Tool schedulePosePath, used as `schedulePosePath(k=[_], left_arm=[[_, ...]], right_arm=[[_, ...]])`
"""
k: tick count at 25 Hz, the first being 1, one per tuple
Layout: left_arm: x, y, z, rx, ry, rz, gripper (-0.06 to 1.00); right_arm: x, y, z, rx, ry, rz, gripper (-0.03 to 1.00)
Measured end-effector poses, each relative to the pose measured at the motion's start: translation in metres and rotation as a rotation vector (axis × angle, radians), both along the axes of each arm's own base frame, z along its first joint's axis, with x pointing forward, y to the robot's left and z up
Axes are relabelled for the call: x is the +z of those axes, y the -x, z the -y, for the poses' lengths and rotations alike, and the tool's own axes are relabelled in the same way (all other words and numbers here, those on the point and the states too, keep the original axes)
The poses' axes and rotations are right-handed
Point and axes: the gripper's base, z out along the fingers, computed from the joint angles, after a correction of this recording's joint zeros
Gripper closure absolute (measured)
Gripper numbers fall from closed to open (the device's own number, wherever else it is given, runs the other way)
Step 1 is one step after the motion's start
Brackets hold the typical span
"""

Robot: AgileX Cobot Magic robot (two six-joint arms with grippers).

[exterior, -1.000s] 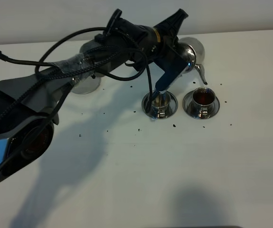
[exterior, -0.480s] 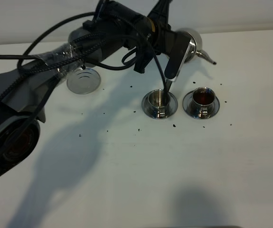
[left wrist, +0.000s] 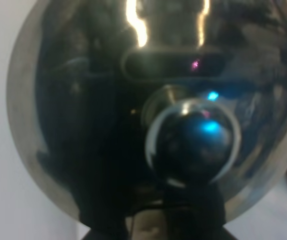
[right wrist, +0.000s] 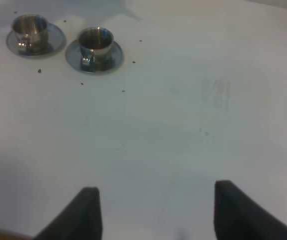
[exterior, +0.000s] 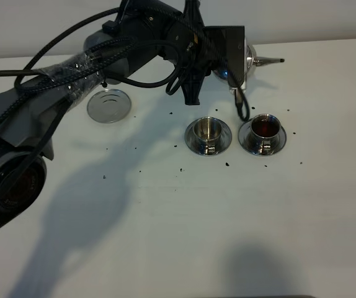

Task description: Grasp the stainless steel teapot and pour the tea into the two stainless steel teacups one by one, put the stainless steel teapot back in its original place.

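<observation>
The stainless steel teapot (exterior: 251, 57) hangs in the air at the back of the table, behind the two cups, its thin spout (exterior: 270, 61) pointing right. My left gripper (exterior: 231, 56) is shut on it. The left wrist view is filled by the pot's lid and knob (left wrist: 191, 142). The two stainless steel teacups stand on their saucers. The right teacup (exterior: 263, 128) (right wrist: 95, 42) holds dark tea. What the left teacup (exterior: 208, 131) (right wrist: 30, 27) holds I cannot tell. The empty saucer (exterior: 108, 105) lies at the back left. My right gripper (right wrist: 156, 215) is open over bare table.
Small dark specks (exterior: 227, 164) are scattered on the white table (exterior: 184, 223) around the cups. The left arm and its cables (exterior: 72, 68) stretch across the back left, above the empty saucer.
The teapot has swung up and back from its tilt by the right teacup. Its spout, which pointed down, now points right. The empty saucer has come out from under the arm.
</observation>
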Motion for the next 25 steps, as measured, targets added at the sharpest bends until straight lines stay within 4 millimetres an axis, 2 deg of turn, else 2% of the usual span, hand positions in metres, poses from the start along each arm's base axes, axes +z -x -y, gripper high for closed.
schedulePosePath(k=[7,15,21,25], left_arm=[[0.006,0.017,-0.001,0.196,0.065,-0.17,0.72],[0.024,0.05,0.019,0.353,0.15,-0.31,0.72],[0.02,0.075,0.027,0.443,0.118,-0.488,0.72],[0.018,0.085,0.028,0.471,0.101,-0.588,0.72]], right_arm=[[0.0,0.0,0.0,0.0,0.0,0.0,0.48],[0.0,0.0,0.0,0.0,0.0,0.0,0.48],[0.0,0.0,0.0,0.0,0.0,0.0,0.48],[0.0,0.0,0.0,0.0,0.0,0.0,0.48]])
